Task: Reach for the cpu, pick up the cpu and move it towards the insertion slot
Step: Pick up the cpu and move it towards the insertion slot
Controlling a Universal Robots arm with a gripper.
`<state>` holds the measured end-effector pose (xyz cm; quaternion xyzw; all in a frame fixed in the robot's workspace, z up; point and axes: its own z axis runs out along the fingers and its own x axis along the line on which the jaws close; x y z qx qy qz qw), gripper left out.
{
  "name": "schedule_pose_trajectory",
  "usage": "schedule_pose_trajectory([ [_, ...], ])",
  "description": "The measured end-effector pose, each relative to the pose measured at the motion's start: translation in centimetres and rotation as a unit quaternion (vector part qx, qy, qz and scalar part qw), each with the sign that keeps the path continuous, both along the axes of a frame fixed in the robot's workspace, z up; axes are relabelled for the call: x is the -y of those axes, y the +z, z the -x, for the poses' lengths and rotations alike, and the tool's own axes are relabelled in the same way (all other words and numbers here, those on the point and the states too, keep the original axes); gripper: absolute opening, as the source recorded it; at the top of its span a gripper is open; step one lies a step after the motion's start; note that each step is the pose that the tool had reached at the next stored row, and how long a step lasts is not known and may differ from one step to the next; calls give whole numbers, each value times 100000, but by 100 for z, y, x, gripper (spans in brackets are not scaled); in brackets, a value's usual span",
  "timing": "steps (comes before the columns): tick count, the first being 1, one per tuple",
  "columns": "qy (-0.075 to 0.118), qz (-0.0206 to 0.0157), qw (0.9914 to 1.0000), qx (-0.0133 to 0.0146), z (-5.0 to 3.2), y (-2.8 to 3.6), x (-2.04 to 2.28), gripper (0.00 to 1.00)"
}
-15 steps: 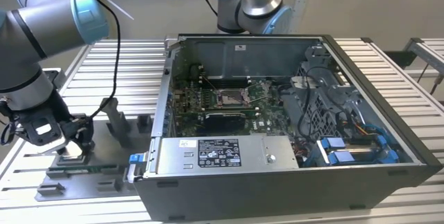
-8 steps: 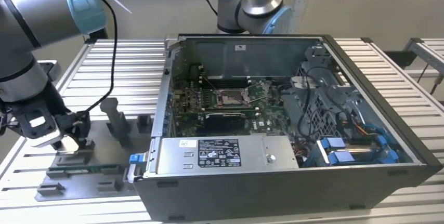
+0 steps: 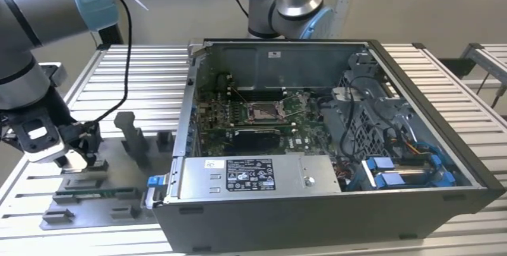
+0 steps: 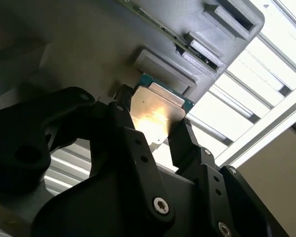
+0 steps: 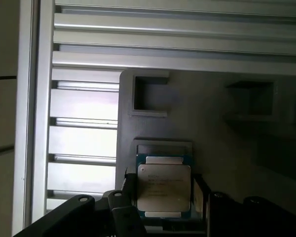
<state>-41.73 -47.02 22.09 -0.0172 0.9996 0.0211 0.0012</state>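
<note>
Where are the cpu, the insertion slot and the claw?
cpu (image 5: 164, 190), first wrist view, middle of metal top.
insertion slot (image 3: 263, 111), exterior view, brownish centre.
claw (image 4: 152, 129), second wrist view, midway between fingertips.

glossy silvery metal top on the cpu (image 5: 164, 190), matt black fingers (image 4: 133, 148), matt grey plastic holder (image 5: 217, 123), ribbed metal table (image 5: 187, 44)

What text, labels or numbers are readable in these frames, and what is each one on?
No text is legible.
Black label on the power supply: print too small.
White sticker beside it: too small.
cpu lid, in the first wrist view: faint lines, too blurred.
</note>
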Motion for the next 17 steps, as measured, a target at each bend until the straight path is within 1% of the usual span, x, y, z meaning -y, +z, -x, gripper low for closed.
schedule_pose_trajectory([
  [2, -1, -2, 100000, 4, 0, 20, 0, 0],
  [3, 0, 1, 100000, -2, 0, 39, 0, 0],
  [11, -22, -1, 100000, -1, 0, 248, 0, 0],
  [17, -36, -1, 100000, 1, 1, 391, 0, 0],
])
